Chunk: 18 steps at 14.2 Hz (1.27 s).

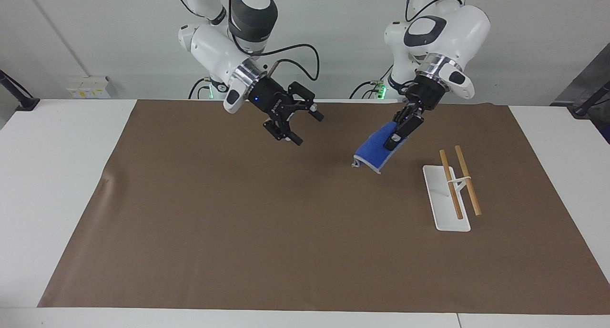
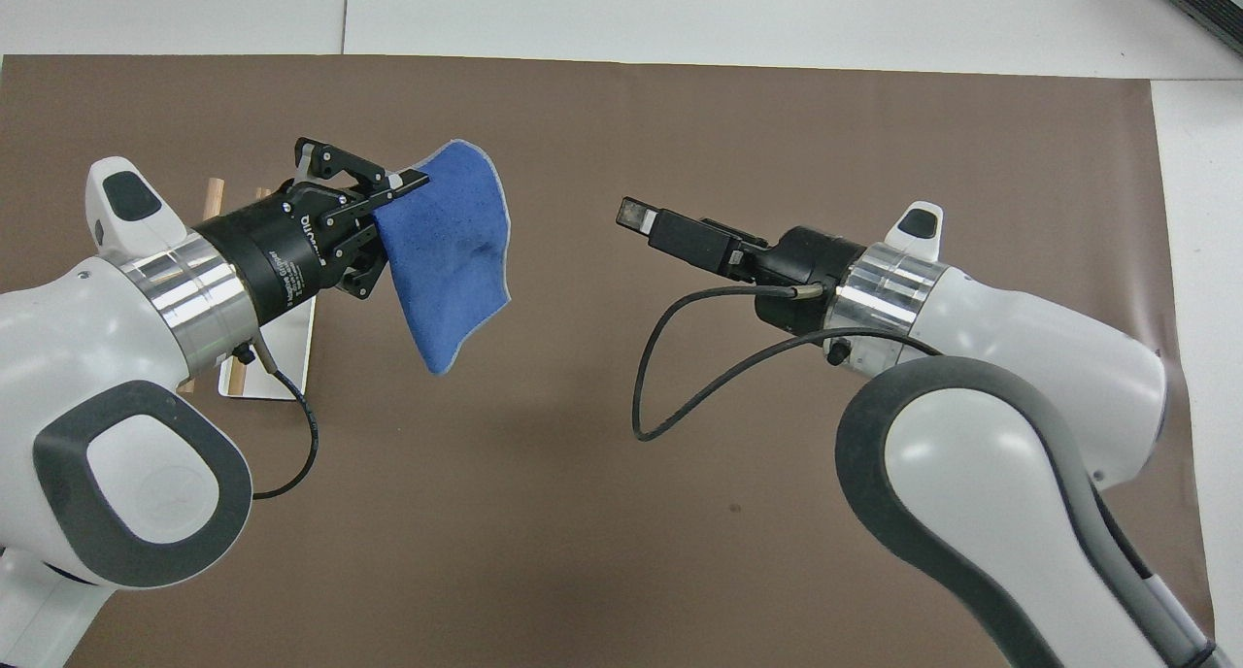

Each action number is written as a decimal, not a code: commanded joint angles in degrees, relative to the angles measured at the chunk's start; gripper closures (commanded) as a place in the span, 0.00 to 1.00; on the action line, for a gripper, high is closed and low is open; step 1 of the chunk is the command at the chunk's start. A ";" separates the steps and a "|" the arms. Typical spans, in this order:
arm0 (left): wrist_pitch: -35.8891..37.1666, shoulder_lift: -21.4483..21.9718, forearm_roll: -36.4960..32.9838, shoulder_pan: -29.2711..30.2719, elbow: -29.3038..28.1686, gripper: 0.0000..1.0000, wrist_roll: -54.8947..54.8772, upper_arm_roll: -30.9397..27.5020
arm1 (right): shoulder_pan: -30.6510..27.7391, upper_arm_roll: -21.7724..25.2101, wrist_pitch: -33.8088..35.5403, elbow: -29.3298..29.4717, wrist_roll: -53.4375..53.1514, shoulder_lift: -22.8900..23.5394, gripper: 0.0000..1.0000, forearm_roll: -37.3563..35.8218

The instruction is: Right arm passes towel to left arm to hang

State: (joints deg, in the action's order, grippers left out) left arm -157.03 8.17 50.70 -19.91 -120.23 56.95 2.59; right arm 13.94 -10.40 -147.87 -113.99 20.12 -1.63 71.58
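The blue towel (image 1: 373, 150) hangs in the air from my left gripper (image 1: 396, 135), which is shut on one of its edges. It is over the brown mat, beside the rack and apart from it. In the overhead view the towel (image 2: 449, 250) droops from the left gripper (image 2: 388, 202). My right gripper (image 1: 309, 130) is open and empty over the mat, well apart from the towel. It also shows in the overhead view (image 2: 633, 214).
The rack (image 1: 452, 189) stands toward the left arm's end of the table: a white base with two wooden bars. In the overhead view the left arm hides most of the rack (image 2: 277, 352). A brown mat (image 1: 238, 223) covers the table.
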 commanded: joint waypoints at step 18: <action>-16.38 0.01 0.98 10.41 -15.02 1.00 1.76 0.67 | -16.40 0.03 36.67 11.15 -32.23 0.58 0.00 -70.69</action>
State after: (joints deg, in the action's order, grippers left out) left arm -172.16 7.60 50.76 -12.10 -133.31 58.45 2.52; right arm -1.36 -9.96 -115.76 -106.75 -8.85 -1.54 2.83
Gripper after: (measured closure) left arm 0.978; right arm 0.000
